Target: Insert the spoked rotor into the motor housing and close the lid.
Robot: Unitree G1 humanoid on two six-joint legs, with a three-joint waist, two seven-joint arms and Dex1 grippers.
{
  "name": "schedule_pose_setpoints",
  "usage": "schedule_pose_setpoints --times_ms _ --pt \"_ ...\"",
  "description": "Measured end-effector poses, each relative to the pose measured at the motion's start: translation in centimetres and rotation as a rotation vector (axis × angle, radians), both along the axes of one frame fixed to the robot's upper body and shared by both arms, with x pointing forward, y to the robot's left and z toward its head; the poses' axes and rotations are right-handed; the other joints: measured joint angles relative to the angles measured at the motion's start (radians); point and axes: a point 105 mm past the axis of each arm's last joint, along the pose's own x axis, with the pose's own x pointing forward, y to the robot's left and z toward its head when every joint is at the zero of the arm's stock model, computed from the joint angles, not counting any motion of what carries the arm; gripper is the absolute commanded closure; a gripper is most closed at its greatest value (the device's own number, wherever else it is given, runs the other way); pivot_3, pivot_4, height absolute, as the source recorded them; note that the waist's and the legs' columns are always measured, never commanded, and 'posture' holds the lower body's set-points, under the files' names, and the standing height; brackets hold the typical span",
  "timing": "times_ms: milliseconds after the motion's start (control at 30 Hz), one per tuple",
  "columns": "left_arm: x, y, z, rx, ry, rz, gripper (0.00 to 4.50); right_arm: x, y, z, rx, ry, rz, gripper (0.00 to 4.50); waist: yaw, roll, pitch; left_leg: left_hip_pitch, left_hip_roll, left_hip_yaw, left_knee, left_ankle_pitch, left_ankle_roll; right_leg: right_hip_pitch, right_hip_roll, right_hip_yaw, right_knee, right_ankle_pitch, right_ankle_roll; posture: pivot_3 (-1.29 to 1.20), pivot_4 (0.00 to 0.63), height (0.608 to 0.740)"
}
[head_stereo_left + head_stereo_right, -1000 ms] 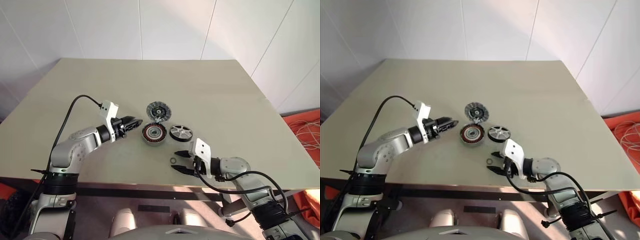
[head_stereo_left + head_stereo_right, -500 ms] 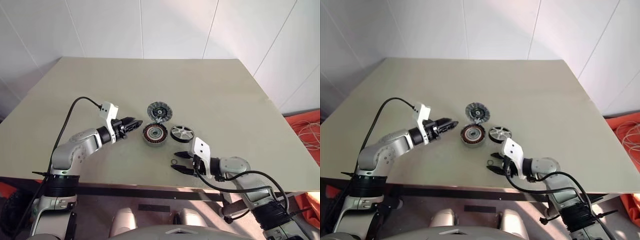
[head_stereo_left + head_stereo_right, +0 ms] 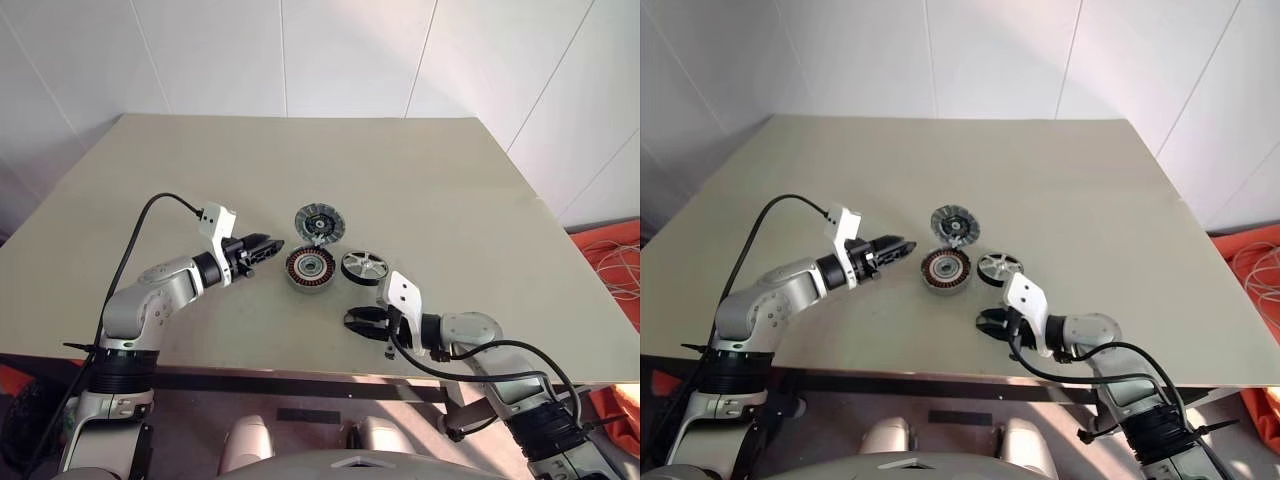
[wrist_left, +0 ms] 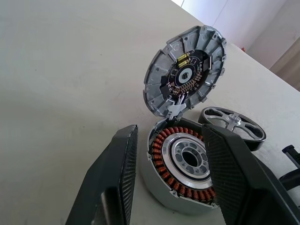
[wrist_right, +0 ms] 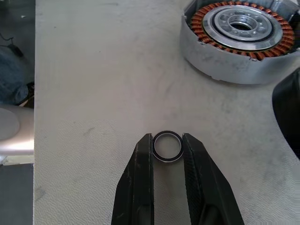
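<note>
The motor housing (image 3: 310,268) lies mid-table, its copper-red windings and silver hub facing up. Its lid (image 3: 318,222) stands tilted open at the housing's far edge, showing its ribbed inner face (image 4: 185,77). The spoked rotor (image 3: 363,266) lies just right of the housing, pale spokes up. My left gripper (image 3: 270,245) is open, hovering just left of the housing, which shows between its fingers (image 4: 117,173). Near the front edge, my right gripper (image 3: 355,322) is shut on a small metal ring (image 5: 168,146) that rests on the table.
The beige table (image 3: 450,180) has broad bare areas at the back and on both sides. Its front edge runs close behind my right gripper. Pale cables (image 3: 612,262) lie on an orange sheet beyond the right edge.
My right gripper's fingers have drawn together around the small ring, which earlier lay between them while they stood open. The left arm has kept still.
</note>
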Motion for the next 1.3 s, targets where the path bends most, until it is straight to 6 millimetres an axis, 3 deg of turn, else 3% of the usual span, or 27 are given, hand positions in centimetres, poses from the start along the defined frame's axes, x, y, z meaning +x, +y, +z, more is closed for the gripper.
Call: schedule_pose_setpoints --times_ms 100,267,433,533,767,1033,1300 --pt "0.1 0.0 0.1 0.0 -0.004 -0.001 2.2 0.4 -0.1 0.9 0.016 -0.02 -0.028 3.94 0.0 0.001 0.0 0.0 0.0 0.0 0.0 0.0 0.0 0.0 0.0 0.0 0.0 0.0 0.0 0.0 0.0 0.74" --pt "0.5 -0.1 0.5 -0.005 -0.018 0.002 2.2 0.9 -0.1 5.4 0.125 -0.074 -0.067 3.94 0.003 0.001 0.001 0.0 0.0 0.0 -0.001 0.0 0.0 0.0 0.0 0.0 0.0 0.0 0.0 0.0 0.0 0.74" --pt "1.1 -0.2 0.6 -0.015 -0.033 0.012 2.2 3.2 0.6 9.7 0.204 -0.149 -0.122 3.94 0.002 0.002 0.001 0.001 0.0 0.0 -0.001 0.001 -0.001 0.0 0.0 0.0 0.001 0.0 0.0 0.0 0.0 0.74" --pt "1.6 -0.2 0.9 -0.017 -0.049 0.018 2.2 4.2 1.4 10.7 0.217 -0.162 -0.146 3.94 0.005 0.002 0.001 0.0 0.0 0.0 -0.001 0.002 -0.003 -0.001 0.0 0.0 0.0 0.0 0.0 0.0 0.0 0.74" --pt "2.0 0.0 0.9 -0.014 -0.059 0.032 2.2 5.4 3.6 8.6 0.152 -0.119 -0.135 3.94 0.006 0.002 0.002 -0.002 -0.001 0.0 -0.001 0.003 -0.005 -0.005 0.0 0.0 0.0 0.0 0.0 0.0 0.0 0.74" --pt "2.1 0.6 1.1 0.0 -0.069 0.046 2.2 5.1 6.3 8.4 0.161 -0.099 -0.054 3.94 0.006 0.003 0.002 -0.001 0.0 0.0 -0.001 0.003 -0.006 -0.004 0.0 0.0 0.001 0.0 0.0 0.0 0.0 0.74" --pt "1.9 1.1 1.1 0.001 -0.072 0.065 2.2 6.4 6.8 6.7 0.119 -0.051 -0.072 3.94 0.005 0.003 0.002 -0.001 0.0 0.0 -0.001 0.004 -0.006 -0.005 0.0 0.0 0.001 0.0 0.0 0.0 0.0 0.74"
